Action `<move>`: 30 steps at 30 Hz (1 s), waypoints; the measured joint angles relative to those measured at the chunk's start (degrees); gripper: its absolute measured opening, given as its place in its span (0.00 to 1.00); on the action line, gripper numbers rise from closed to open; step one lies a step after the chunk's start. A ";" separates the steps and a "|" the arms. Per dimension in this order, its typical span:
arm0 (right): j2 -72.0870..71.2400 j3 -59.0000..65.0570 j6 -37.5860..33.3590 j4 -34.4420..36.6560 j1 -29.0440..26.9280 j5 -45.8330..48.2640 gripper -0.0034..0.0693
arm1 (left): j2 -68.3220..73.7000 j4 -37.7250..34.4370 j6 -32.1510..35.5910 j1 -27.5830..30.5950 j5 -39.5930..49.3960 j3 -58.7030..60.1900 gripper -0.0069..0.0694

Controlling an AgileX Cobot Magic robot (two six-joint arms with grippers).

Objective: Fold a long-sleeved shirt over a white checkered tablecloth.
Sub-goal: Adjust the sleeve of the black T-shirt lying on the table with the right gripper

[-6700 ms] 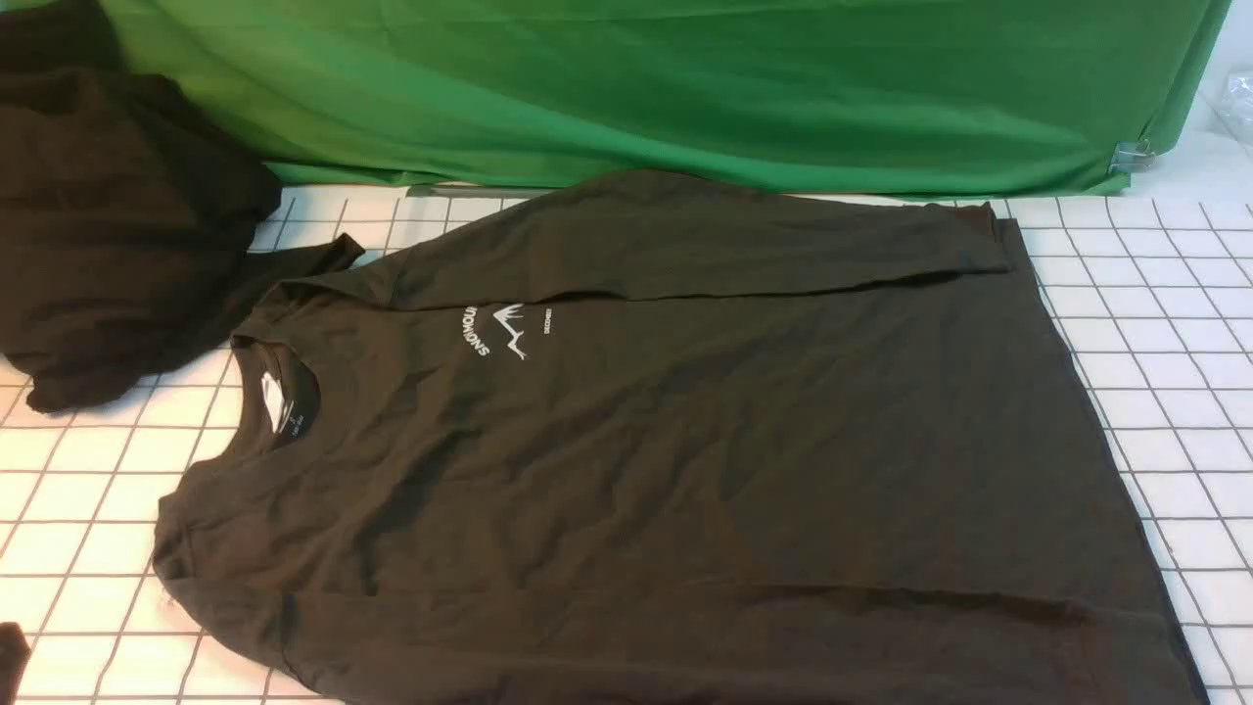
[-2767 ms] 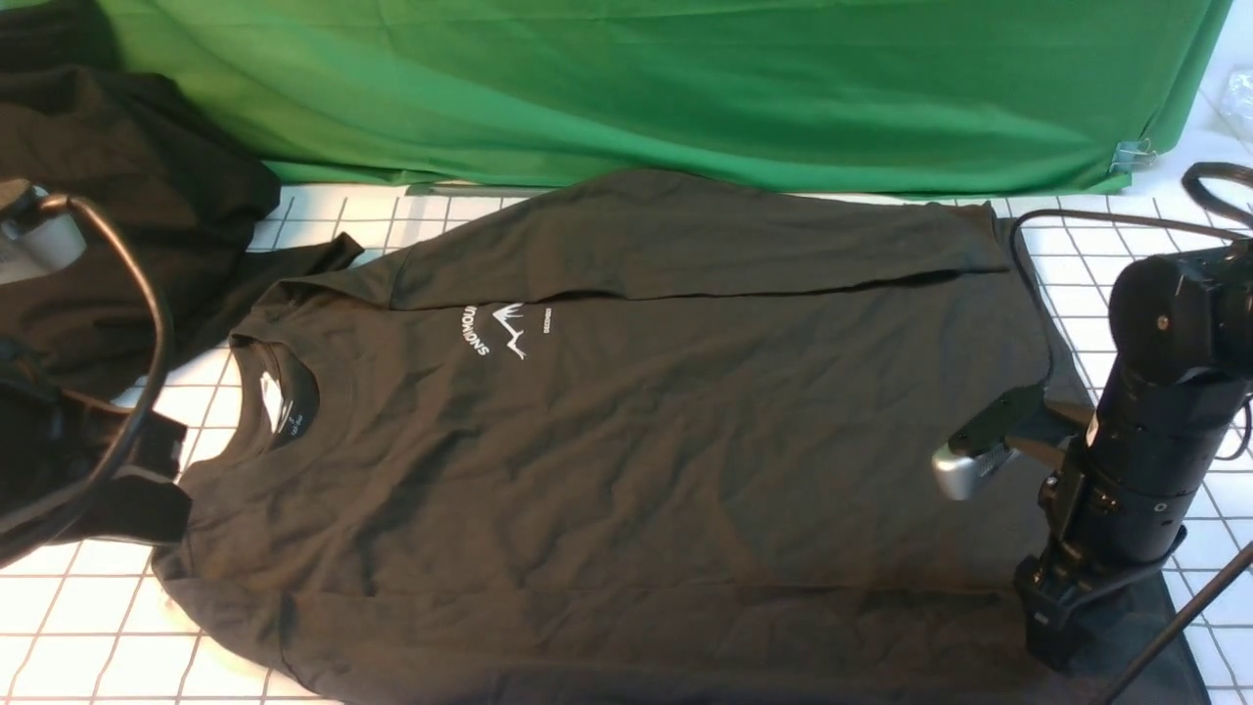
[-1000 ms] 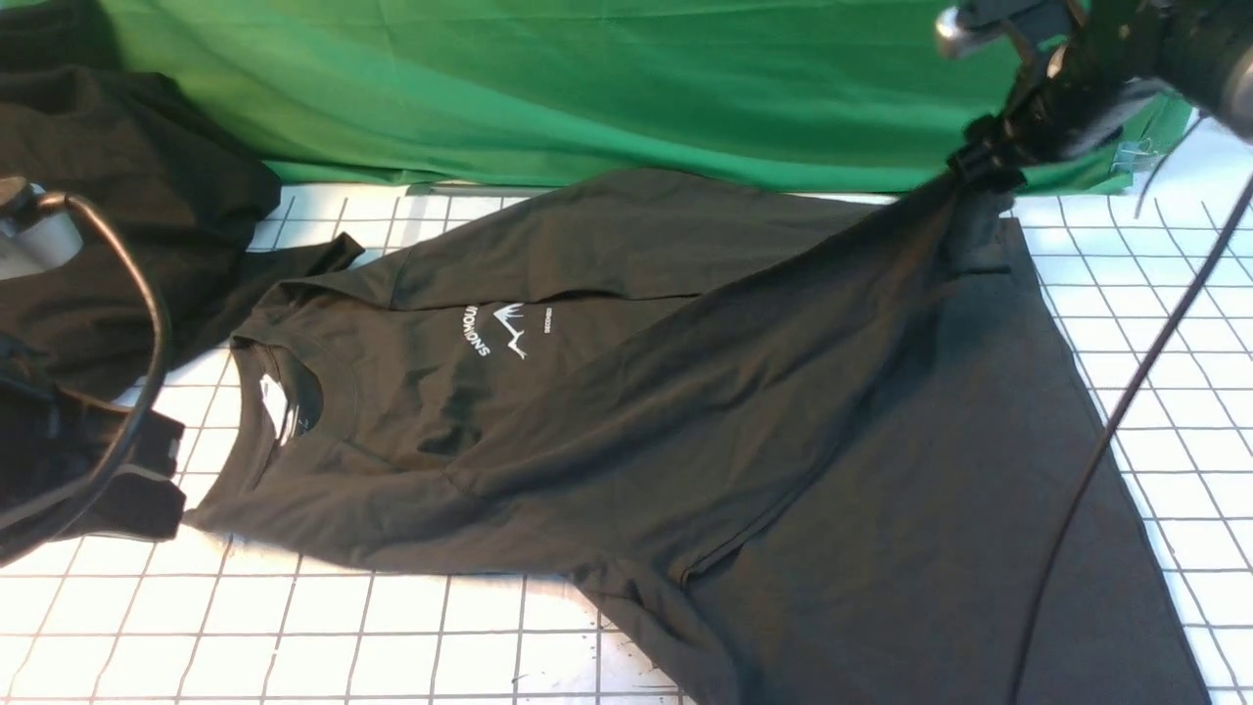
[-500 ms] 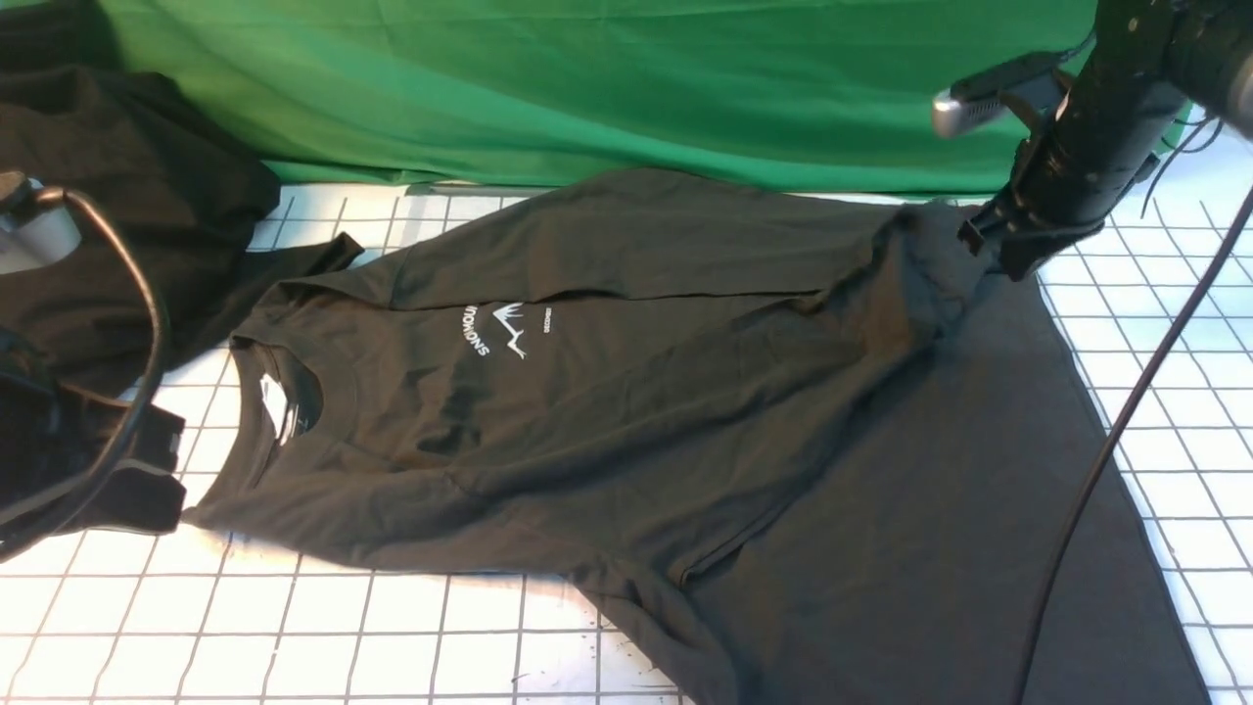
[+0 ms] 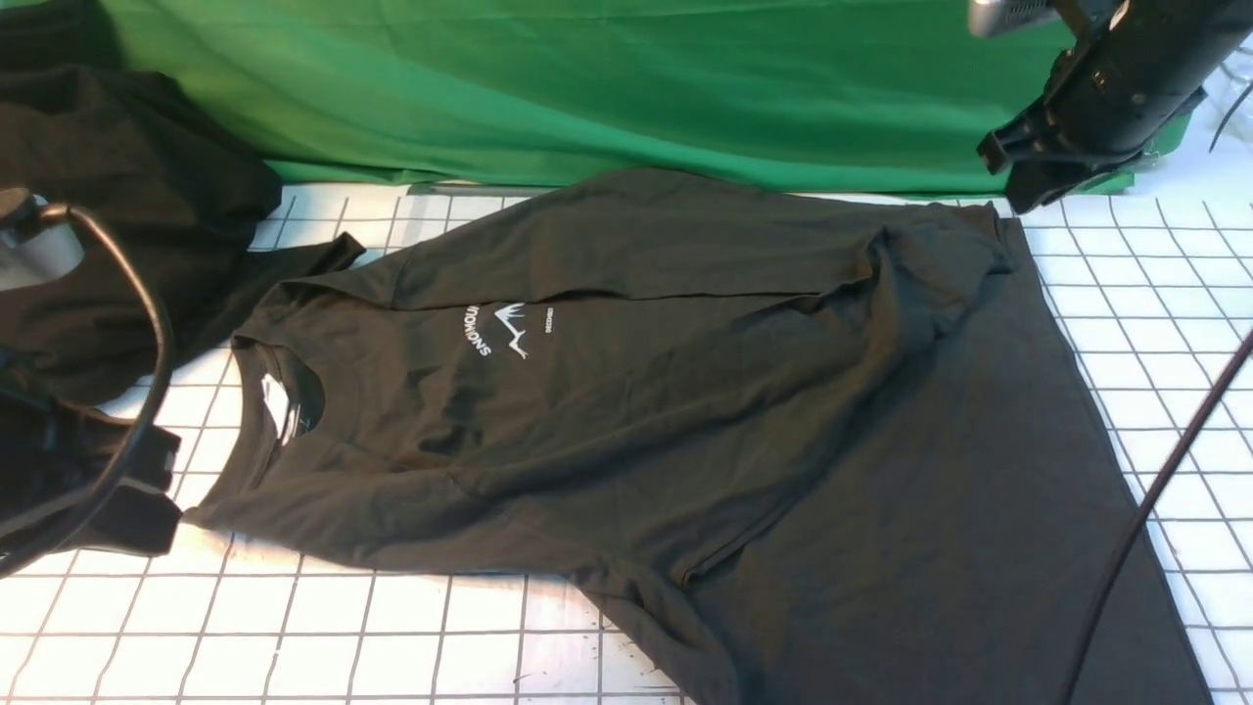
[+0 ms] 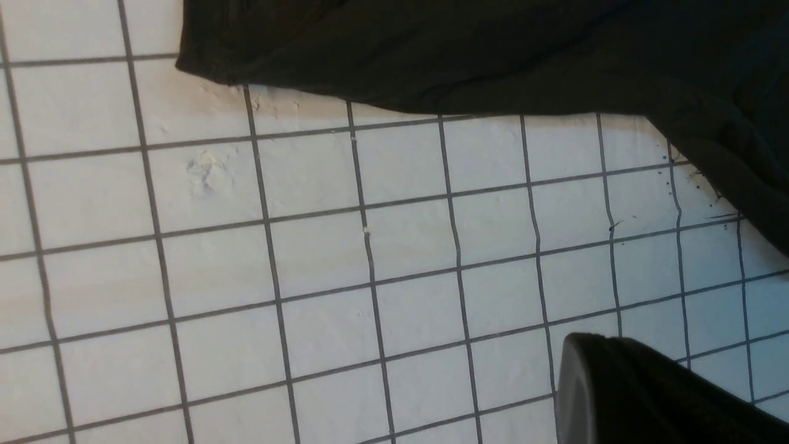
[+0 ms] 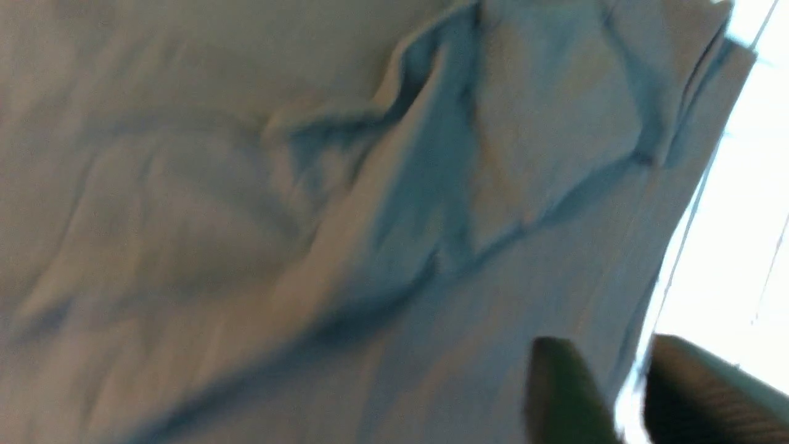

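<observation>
The dark long-sleeved shirt [image 5: 685, 421] lies flat on the white checkered tablecloth [image 5: 392, 636], collar to the left and white logo [image 5: 504, 331] facing up. Its near sleeve lies folded diagonally across the body, the cuff crumpled at the far right corner [image 5: 940, 259]. My right gripper [image 5: 1013, 181] hangs above that corner, open and empty; the right wrist view shows its gripper [image 7: 622, 382] over the wrinkled shirt [image 7: 246, 216] edge. My left gripper [image 6: 592, 370] is shut, holding nothing, over bare tablecloth [image 6: 308, 277] near the shirt's [image 6: 493, 49] shoulder edge.
A heap of plain black cloth [image 5: 117, 215] lies at the far left, beside the collar. The green backdrop [image 5: 636, 88] hangs along the back. A black cable [image 5: 1155, 509] crosses above the shirt's right side. Ink specks [image 5: 607, 666] mark the tablecloth near the front.
My right gripper has let go of the sleeve cuff and risen up and to the right. The cuff has dropped onto the shirt's far right corner. The left arm has risen a little and turned.
</observation>
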 joint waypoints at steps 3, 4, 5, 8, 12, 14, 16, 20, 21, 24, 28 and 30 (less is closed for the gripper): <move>3.43 0.00 3.25 0.55 -1.38 -5.18 0.53 | 0.00 0.05 0.00 0.00 0.14 0.00 0.10; 4.80 0.00 3.66 0.55 -1.83 -6.67 0.55 | 0.00 0.05 0.00 0.00 0.14 0.00 0.10; 6.42 0.00 4.54 0.55 -2.27 -8.34 0.56 | 0.00 0.05 -0.05 0.00 0.18 0.00 0.10; 8.98 0.00 5.53 0.55 -2.73 -11.22 0.57 | 0.00 0.05 -0.05 0.00 0.18 0.00 0.10; 11.91 0.00 6.26 3.26 -2.81 -15.20 0.58 | 0.00 0.05 -0.14 0.00 0.12 0.00 0.10; 12.39 0.00 6.32 4.37 -2.73 -15.86 0.58 | 0.00 0.11 -0.14 0.00 0.12 0.00 0.10; 13.39 0.00 6.45 5.58 -2.63 -16.72 0.58 | 0.00 0.52 -0.14 0.00 -0.28 0.00 0.10; 14.92 0.00 6.52 5.70 -2.63 -16.28 0.57 | 0.00 1.21 -0.21 0.00 -0.29 0.00 0.10; 15.57 0.00 6.52 5.70 -2.63 -15.77 0.56 | 0.00 1.32 -0.21 0.00 -0.29 0.00 0.10; 16.13 0.00 6.52 5.70 -2.63 -15.53 0.53 | 0.00 1.38 -0.21 0.00 -0.29 0.00 0.10; 16.13 0.00 6.46 5.70 -2.63 -15.53 0.43 | 0.00 1.45 -0.21 0.00 -0.63 -0.05 0.10; 16.17 0.00 6.12 5.84 -2.63 -15.47 0.20 | 0.00 1.45 -0.28 0.00 -1.11 -0.05 0.10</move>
